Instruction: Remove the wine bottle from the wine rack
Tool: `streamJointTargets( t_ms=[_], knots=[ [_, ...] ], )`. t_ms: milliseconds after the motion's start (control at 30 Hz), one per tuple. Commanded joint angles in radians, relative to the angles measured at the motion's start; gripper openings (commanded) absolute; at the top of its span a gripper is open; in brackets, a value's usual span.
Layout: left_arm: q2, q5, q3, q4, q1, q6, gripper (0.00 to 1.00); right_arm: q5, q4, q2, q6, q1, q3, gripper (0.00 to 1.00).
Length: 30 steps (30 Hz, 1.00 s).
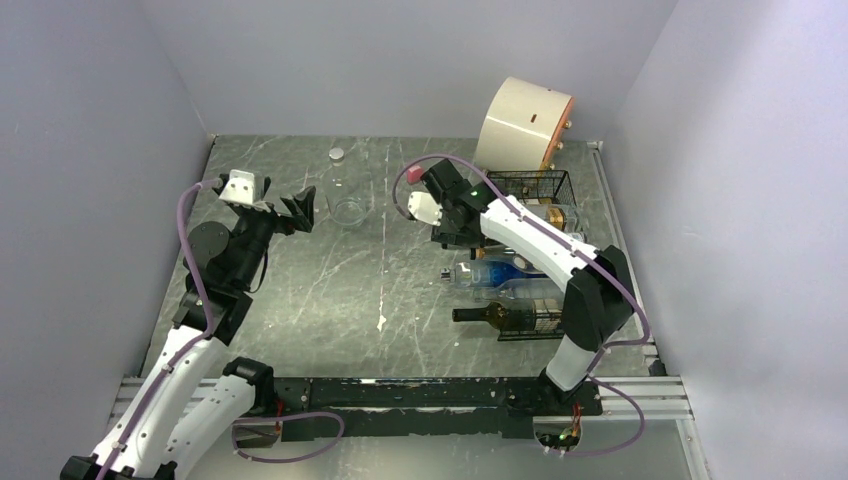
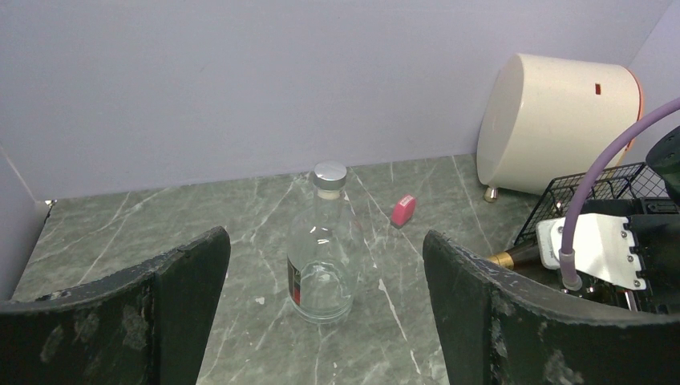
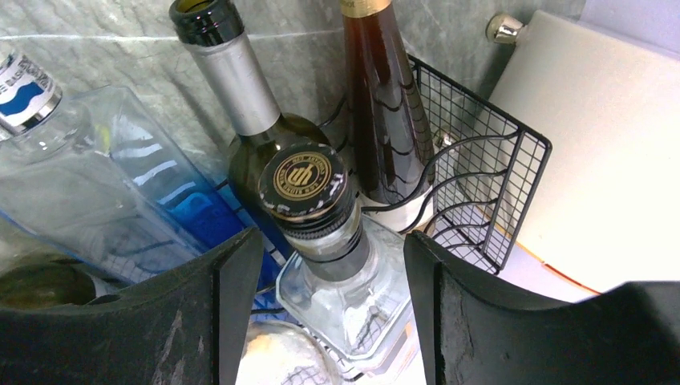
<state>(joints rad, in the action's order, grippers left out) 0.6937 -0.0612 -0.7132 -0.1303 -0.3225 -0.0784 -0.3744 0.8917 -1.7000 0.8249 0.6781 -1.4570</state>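
Note:
The black wire wine rack [image 1: 535,188] [image 3: 481,168] stands at the right, with several bottles lying in it. My right gripper [image 3: 325,297] [image 1: 455,236] is open. Its fingers stand either side of a clear square bottle with a black cap [image 3: 309,188], a gap showing on each side. Beside that bottle lie a dark green wine bottle with a silver foil neck [image 3: 240,88], an amber bottle with a gold top [image 3: 385,104] and a blue glass bottle [image 3: 96,176]. My left gripper [image 2: 325,313] [image 1: 303,210] hangs open over the table.
A clear empty bottle [image 2: 321,257] [image 1: 349,195] stands upright in front of my left gripper. A small pink block [image 2: 403,210] lies on the marble table [image 1: 330,290]. A cream drum [image 1: 525,125] stands behind the rack. Purple walls close in three sides.

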Motion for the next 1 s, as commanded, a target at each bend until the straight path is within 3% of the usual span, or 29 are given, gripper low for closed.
streamJointTargets(
  t_ms=[0,400,567,700,967],
  knots=[
    [-0.005,-0.013,-0.009,-0.036,-0.006,-0.009,0.93,-0.020,-0.065,-0.014,0.037,-0.012,0.018,0.69],
    [-0.005,-0.002,-0.020,-0.031,-0.003,-0.015,0.93,-0.031,-0.190,0.020,0.086,-0.016,0.126,0.67],
    [-0.025,-0.015,-0.012,-0.035,0.004,-0.020,0.93,-0.023,-0.210,0.019,0.073,-0.019,0.119,0.58],
    [-0.027,-0.008,-0.026,-0.012,0.005,-0.018,0.93,-0.059,-0.204,0.000,0.056,-0.019,0.092,0.37],
    [-0.026,-0.034,-0.021,-0.024,0.007,-0.027,0.93,-0.107,-0.229,0.079,0.014,0.022,0.013,0.12]
  ],
)
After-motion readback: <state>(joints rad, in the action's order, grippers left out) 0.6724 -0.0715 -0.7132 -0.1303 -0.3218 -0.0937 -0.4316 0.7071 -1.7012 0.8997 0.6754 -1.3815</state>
